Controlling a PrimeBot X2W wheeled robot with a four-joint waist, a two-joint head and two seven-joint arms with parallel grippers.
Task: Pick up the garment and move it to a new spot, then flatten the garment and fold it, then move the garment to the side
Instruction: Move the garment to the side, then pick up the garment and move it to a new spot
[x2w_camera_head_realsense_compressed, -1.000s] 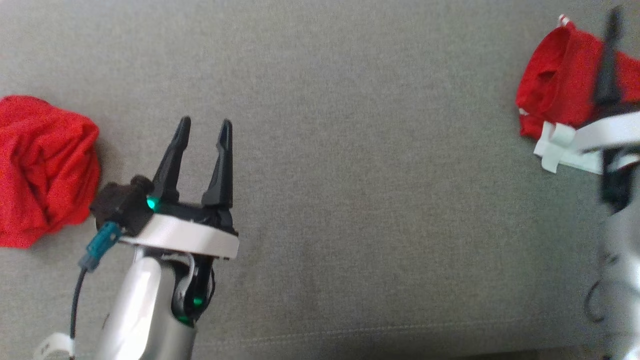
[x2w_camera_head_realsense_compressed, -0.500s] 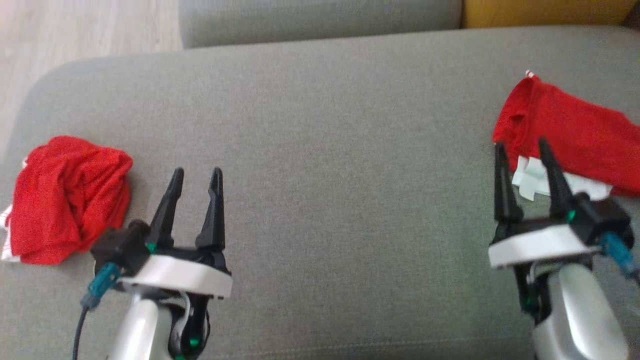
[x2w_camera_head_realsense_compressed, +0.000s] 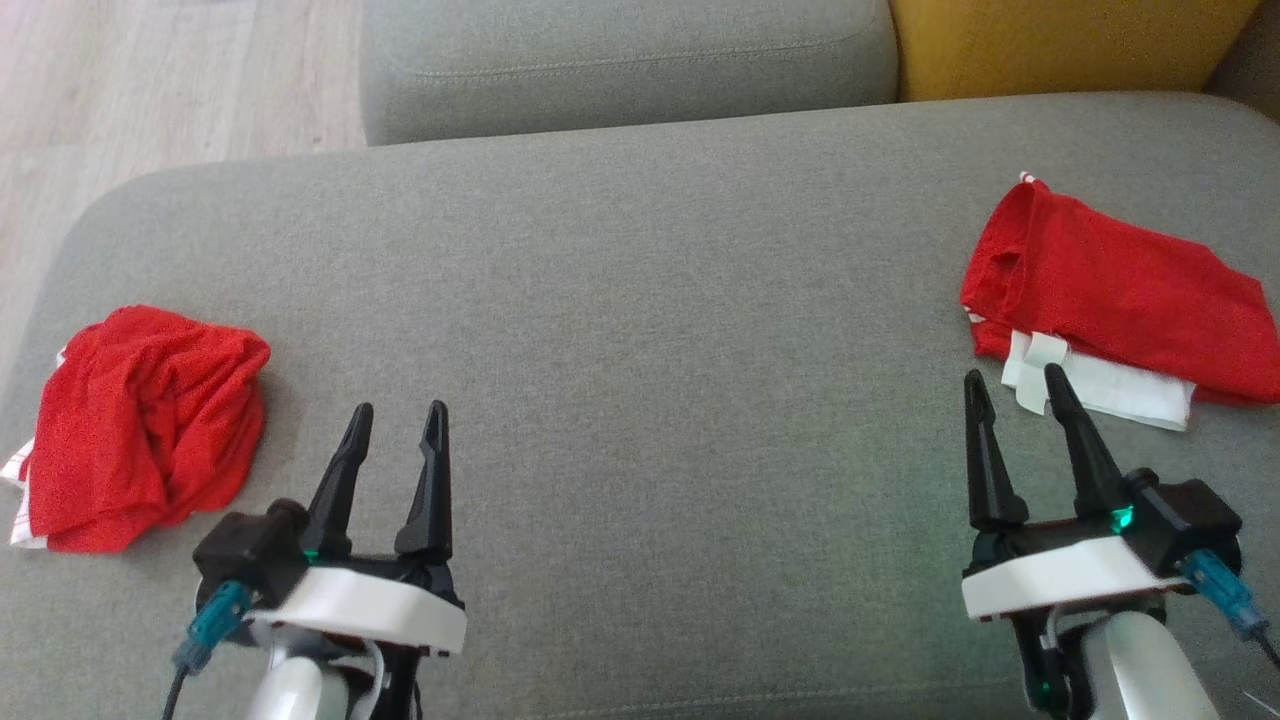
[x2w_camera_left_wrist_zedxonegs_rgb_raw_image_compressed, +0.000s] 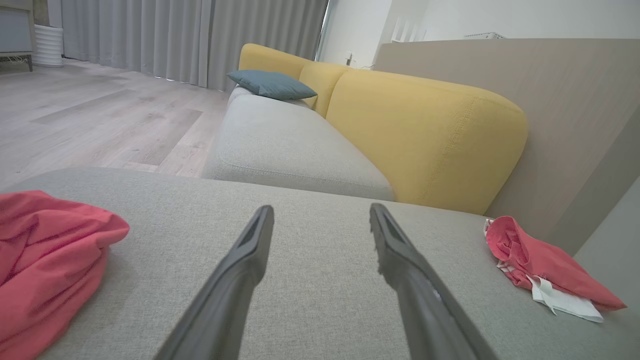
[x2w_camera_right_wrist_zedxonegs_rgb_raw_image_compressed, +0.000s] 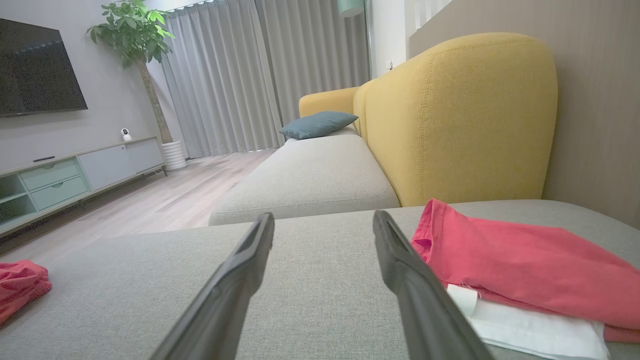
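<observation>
Grippers both stood empty over the grey seat cushion (x2w_camera_head_realsense_compressed: 640, 300). The left gripper (x2w_camera_head_realsense_compressed: 399, 407) was at the lower left of the head view and the right gripper (x2w_camera_head_realsense_compressed: 1011, 372) at the lower right. Each had its 2 fingers parted by a moderate gap with nothing between them, and both wrist views showed a red garment on either side of the fingers.

2 red garments lay on the cushion. The crumpled garment (x2w_camera_head_realsense_compressed: 140, 425) sat in a heap at the left edge of the frame, near the left gripper and apart from its fingers. The folded garment (x2w_camera_head_realsense_compressed: 1120, 285) lay flat at the right edge, with a white layer (x2w_camera_head_realsense_compressed: 1100, 385) showing under its near border. It was just above the right gripper's fingertips and apart from them.

Judged from that layout, the folded piece looked finished and set aside. The step in hand was therefore probably step 1 for the heap: picking it up and carrying it toward the bare middle of the cushion. That would call for the left gripper to swing toward the left edge of the frame and come down on a raised ridge of the heap. It would need to close on enough cloth to lift the heap as 1 bundle, not a trailing corner.
</observation>
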